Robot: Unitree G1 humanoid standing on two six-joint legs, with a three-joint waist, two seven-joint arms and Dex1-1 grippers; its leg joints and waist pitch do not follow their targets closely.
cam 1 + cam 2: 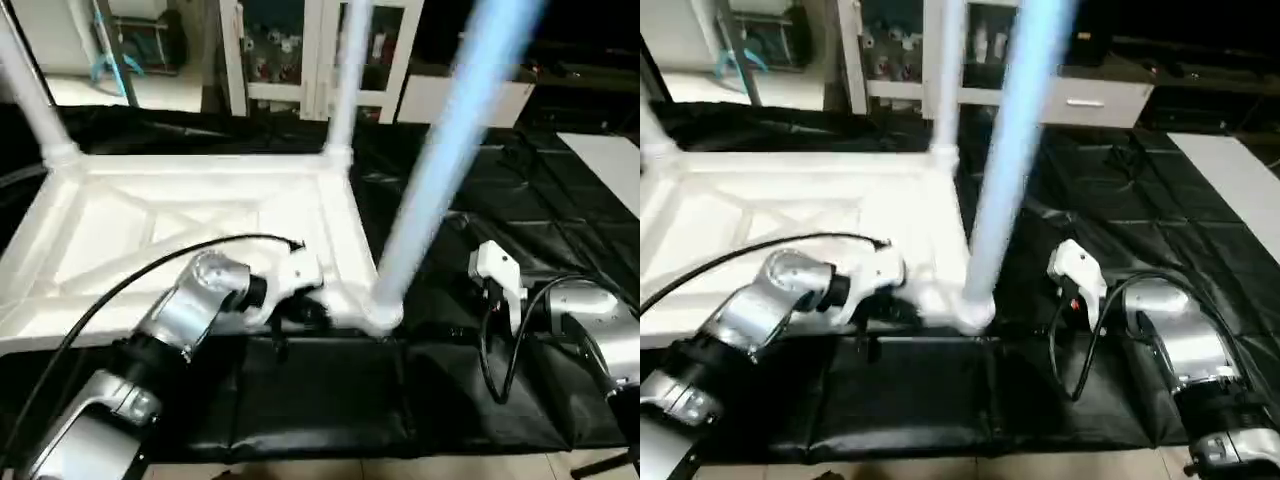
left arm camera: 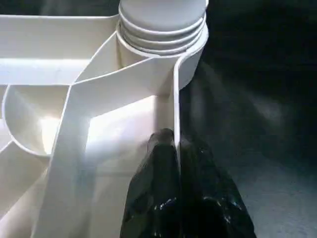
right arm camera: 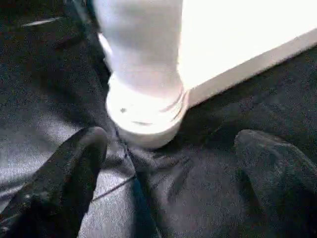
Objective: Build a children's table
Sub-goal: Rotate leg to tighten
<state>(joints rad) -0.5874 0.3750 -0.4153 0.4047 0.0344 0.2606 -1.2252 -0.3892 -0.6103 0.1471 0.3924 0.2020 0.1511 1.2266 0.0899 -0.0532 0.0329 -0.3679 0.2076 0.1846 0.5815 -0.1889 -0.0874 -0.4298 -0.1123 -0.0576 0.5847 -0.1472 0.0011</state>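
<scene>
The children's table lies upside down on black cloth, its white X-ribbed top point(image 1: 200, 220) facing up. Three white legs stand in its corner sockets: far left point(image 1: 30, 90), far right point(image 1: 345, 80) and near right point(image 1: 440, 170). My left gripper point(image 2: 177, 148) is shut on the top's thin side rim point(image 2: 174, 99), just short of the near right socket point(image 2: 163, 29). My right gripper point(image 3: 171, 141) is open, one finger point(image 3: 81, 163) on each side and a little short of that socket's base point(image 3: 143, 111), touching nothing. Its wrist point(image 1: 560, 320) rests low to the right of the leg.
The black cloth point(image 1: 330, 400) covers the work table up to its front edge point(image 1: 400, 462). A white flat board point(image 1: 610, 165) lies at the far right. White shelving point(image 1: 300, 50) stands behind the table. Cables point(image 1: 495, 360) loop from both wrists.
</scene>
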